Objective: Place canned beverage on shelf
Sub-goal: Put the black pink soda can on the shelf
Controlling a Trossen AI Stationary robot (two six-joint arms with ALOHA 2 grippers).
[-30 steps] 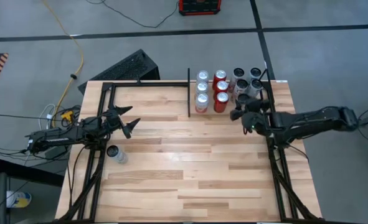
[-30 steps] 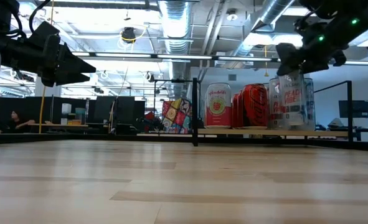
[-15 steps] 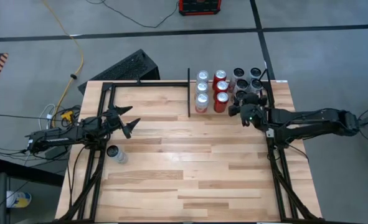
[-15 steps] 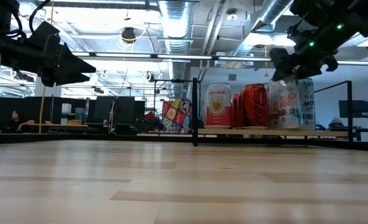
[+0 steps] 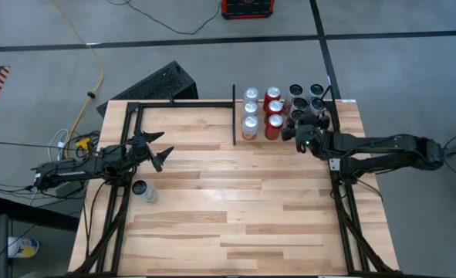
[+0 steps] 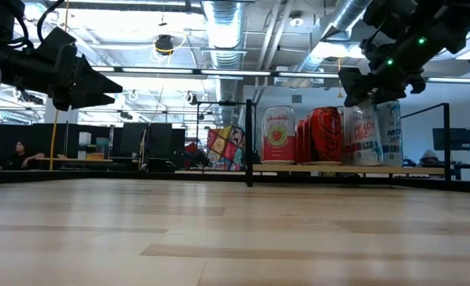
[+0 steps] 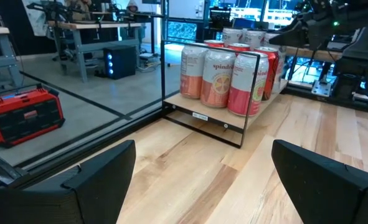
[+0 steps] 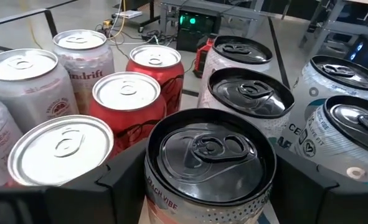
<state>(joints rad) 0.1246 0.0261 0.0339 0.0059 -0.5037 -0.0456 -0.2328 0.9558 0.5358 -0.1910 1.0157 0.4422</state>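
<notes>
At shelf (image 5: 235, 116) back right, right gripper (image 8: 205, 180) jaws are opening around black-top can (image 8: 210, 152); set flat beside neighbours before backing away. Left gripper (image 5: 160, 151) jaws apart, idle.

A can (image 8: 210, 163) sits between the right gripper's fingers (image 8: 118, 177), other cans (image 8: 131, 93) just beyond them.

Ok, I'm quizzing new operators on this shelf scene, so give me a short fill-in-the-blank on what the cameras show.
1. The right gripper has its fingers on either side of a can with a ____ top.
2. The red cans stand in a row of ____.
3. The left gripper hovers with its fingers ____.
4. One lone can stands near the table's ____ edge in the high view.

Missing words: black; three; open; left
</notes>
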